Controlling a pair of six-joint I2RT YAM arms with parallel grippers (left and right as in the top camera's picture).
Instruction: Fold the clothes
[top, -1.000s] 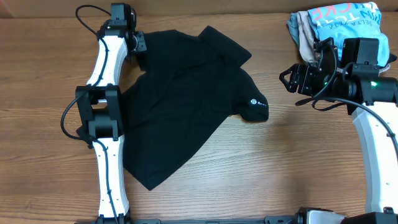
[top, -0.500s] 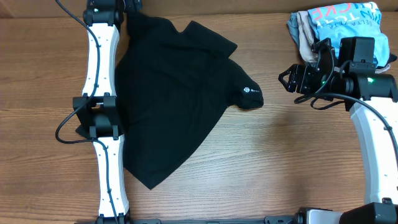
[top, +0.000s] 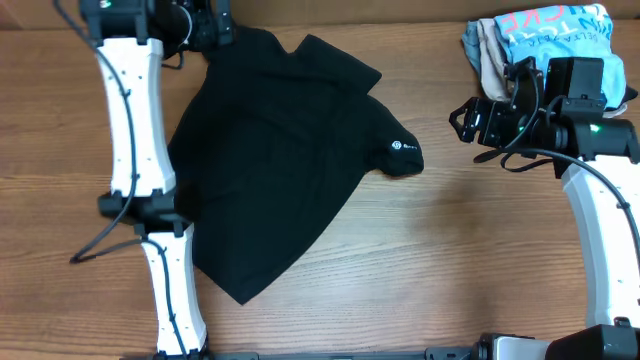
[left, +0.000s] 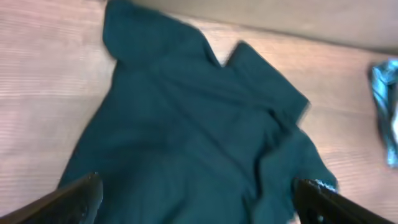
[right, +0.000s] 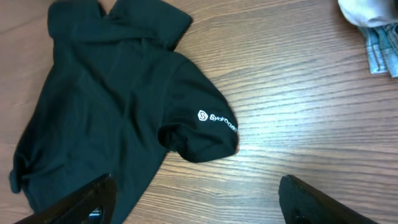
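Note:
The black T-shirt lies rumpled and partly spread on the wooden table, left of centre. One short sleeve with a small round white logo points right. My left gripper hovers open at the shirt's far left corner, holding nothing. In the left wrist view the shirt fills the middle of the frame below the wide-apart fingers. My right gripper stands open above bare table, right of the logo sleeve, apart from the shirt.
A pile of other garments sits at the back right corner: a light blue printed shirt over beige and grey cloth, just behind my right arm. Bare wooden table lies in front of and right of the T-shirt.
My left gripper pulled the shirt's corner toward the far left, let go and opened wide; the arm then rose. My right gripper opened slightly wider and stayed in place.

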